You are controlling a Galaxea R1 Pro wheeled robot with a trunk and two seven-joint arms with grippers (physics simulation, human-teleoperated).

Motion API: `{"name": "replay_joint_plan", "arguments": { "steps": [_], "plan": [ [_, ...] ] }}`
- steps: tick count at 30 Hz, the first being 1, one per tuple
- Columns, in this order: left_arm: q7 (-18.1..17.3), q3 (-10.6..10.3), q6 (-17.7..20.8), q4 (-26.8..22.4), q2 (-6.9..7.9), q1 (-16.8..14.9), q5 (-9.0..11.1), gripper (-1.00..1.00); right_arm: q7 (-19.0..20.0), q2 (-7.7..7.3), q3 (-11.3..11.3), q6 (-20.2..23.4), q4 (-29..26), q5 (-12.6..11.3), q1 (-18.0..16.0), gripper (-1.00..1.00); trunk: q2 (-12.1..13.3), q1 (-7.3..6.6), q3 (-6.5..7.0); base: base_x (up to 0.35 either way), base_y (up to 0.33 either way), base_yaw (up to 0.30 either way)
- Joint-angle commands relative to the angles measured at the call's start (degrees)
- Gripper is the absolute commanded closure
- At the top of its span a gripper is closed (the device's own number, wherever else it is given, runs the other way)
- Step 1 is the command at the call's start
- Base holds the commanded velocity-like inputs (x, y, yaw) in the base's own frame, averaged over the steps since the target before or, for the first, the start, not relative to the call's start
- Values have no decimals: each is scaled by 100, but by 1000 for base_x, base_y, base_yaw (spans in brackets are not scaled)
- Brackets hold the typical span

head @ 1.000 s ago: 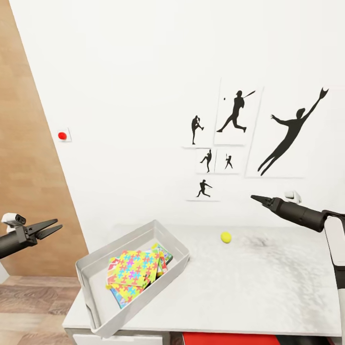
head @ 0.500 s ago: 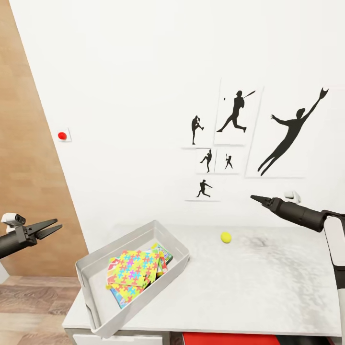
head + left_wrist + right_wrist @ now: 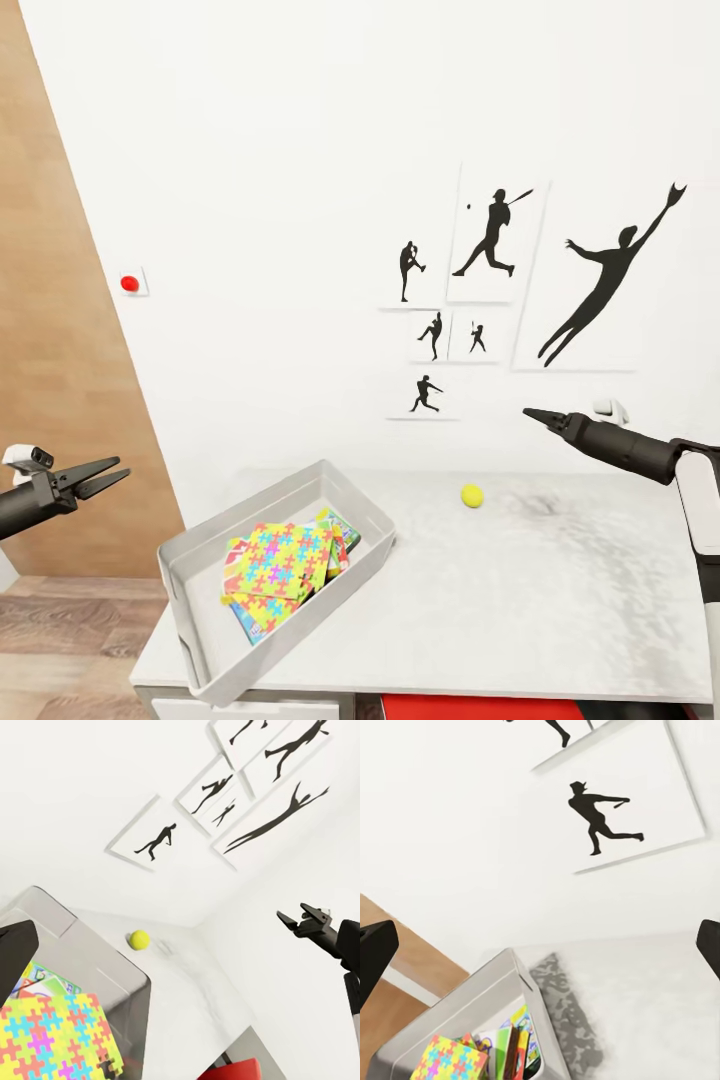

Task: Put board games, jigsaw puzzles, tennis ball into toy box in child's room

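Note:
The light-grey toy box point(image 3: 366, 507) sits at the table's point(image 3: 560, 600) left end. A jigsaw puzzle point(image 3: 282, 558) lies on top inside it, with edges of other colourful flat boxes point(image 3: 338, 530) poking out beneath. The tennis ball point(image 3: 472, 495) rests on the table near the wall, right of the toy box. My left gripper point(image 3: 122, 468) hovers open and empty off the table's left side. Above the table's right part, my right gripper point(image 3: 527, 411) is open and empty, higher than the ball and to its right. The bed is out of view.
Black baseball-player pictures point(image 3: 490, 235) hang on the white wall behind the table. A red button point(image 3: 130, 283) is on the wall at left, beside a wood panel point(image 3: 50, 400). Something red point(image 3: 470, 707) shows below the table's front edge. Wood floor point(image 3: 70, 630) lies at left.

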Motion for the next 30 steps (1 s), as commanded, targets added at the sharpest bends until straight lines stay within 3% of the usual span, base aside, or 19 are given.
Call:
{"name": "replay_joint_plan", "arguments": {
  "steps": [1, 24, 30],
  "plan": [
    [-19, 1, 60, 1, 0, -2, 1, -100, 44, 1, -9, 25, 1, 37, -4, -100, -4, 3, -3, 68, 0, 0],
    [-27, 8, 60, 1, 14, 3, 5, -100, 25, 17, -2, 25, 1, 37, -4, -100, -4, 3, -3, 16, 0, 0],
    [-30, 9, 60, 1, 17, 3, 8, -100, -342, 58, 155, 25, 257, 180, -46, -100, -4, 3, -3, 0, 0, 0]
  ]
}}
